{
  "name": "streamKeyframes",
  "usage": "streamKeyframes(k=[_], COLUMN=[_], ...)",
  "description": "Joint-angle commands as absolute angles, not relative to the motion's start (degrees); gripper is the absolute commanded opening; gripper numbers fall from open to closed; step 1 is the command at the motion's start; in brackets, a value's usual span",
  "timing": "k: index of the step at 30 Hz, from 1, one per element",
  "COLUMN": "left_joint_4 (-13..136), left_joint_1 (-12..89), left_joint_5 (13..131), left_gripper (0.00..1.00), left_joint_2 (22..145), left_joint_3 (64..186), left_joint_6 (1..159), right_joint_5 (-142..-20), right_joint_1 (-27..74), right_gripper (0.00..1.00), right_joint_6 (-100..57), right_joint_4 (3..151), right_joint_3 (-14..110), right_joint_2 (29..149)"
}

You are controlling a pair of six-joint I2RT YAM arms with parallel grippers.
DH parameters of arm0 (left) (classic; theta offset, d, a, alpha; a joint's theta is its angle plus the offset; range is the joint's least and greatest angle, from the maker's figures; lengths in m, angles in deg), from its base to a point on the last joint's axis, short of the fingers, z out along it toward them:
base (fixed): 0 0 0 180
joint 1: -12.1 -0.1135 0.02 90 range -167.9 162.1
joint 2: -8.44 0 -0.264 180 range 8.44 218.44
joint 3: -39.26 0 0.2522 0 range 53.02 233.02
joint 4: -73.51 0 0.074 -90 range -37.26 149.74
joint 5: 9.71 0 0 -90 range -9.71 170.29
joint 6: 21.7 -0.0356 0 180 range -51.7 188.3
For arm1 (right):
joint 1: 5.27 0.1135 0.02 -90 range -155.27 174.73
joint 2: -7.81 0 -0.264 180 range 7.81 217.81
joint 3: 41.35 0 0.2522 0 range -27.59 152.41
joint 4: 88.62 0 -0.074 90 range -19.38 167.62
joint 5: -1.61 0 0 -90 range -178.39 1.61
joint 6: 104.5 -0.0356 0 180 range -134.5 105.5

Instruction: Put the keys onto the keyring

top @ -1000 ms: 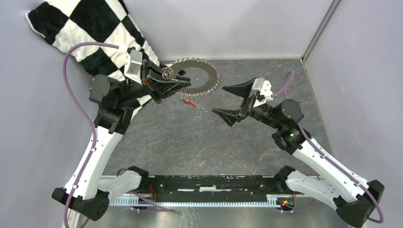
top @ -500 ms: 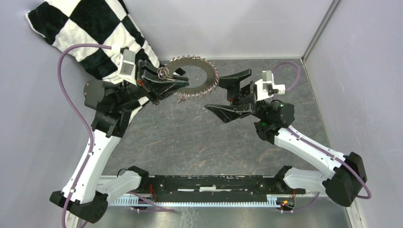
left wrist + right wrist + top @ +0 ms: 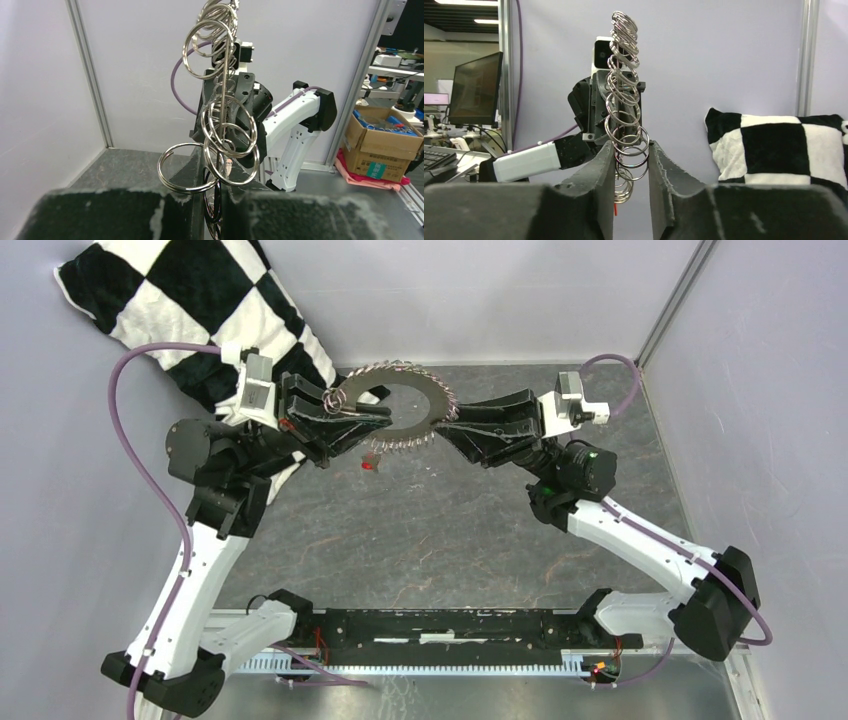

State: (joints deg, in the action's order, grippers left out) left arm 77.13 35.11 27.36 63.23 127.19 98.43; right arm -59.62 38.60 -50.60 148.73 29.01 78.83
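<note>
The keyring [image 3: 425, 405], a thin metal ring fringed with many small silvery rings, is held up edge-on between both grippers. My left gripper [image 3: 385, 422] is shut on its left side, and loops [image 3: 227, 120] stack up above my fingers. My right gripper [image 3: 447, 430] has closed on the right rim, with small rings [image 3: 626, 115] pressed between both fingers [image 3: 606, 170]. The red keys piece [image 3: 368, 466] shows just below the ring's lower fringe and appears as a red sliver [image 3: 614, 209] under the lowest loops. Whether it hangs from the ring or lies on the table I cannot tell.
A black-and-white chequered pillow [image 3: 190, 310] leans in the back left corner behind my left arm and shows at the right as the pillow [image 3: 784, 150] in the right wrist view. Grey walls close the back and both sides of the dark stone-patterned table [image 3: 430, 530].
My right gripper swung up and left from wide open to closed on the ring's right rim. The left arm shifted the ring slightly left. The red piece now sits further left.
</note>
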Motion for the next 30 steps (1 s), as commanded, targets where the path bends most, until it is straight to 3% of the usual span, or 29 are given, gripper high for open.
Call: streamKeyframes(k=[1,2,9,18,24,30], left_joint_4=[79.9,79.8,76.7,68.5,61.9,61.5], left_joint_1=[35.2,35.3,35.2,35.3,35.3,35.3], left_joint_5=[27.7,27.5,24.0,18.8,17.3,16.9], left_gripper=[0.02,0.02,0.03,0.40,0.45,0.45], left_joint_2=[61.9,61.8,60.1,59.1,58.4,58.2], left_joint_3=[127.1,127.0,124.7,123.3,124.5,123.5], left_joint_6=[100.2,100.0,96.1,87.7,83.1,83.7], right_joint_5=[-60.6,-60.8,-57.1,-47.4,-44.3,-44.3], right_joint_1=[39.0,39.0,38.9,38.8,38.8,38.8], right_gripper=[0.13,0.02,0.01,0.01,0.01,0.01], right_joint_6=[-50.9,-50.4,-34.8,-25.7,-19.5,-23.0], right_joint_4=[149.1,147.4,123.3,100.2,86.5,85.8], right_joint_3=[32.9,33.5,42.0,55.0,63.6,65.2], right_joint_2=[79.4,79.5,76.0,77.1,79.0,80.2])
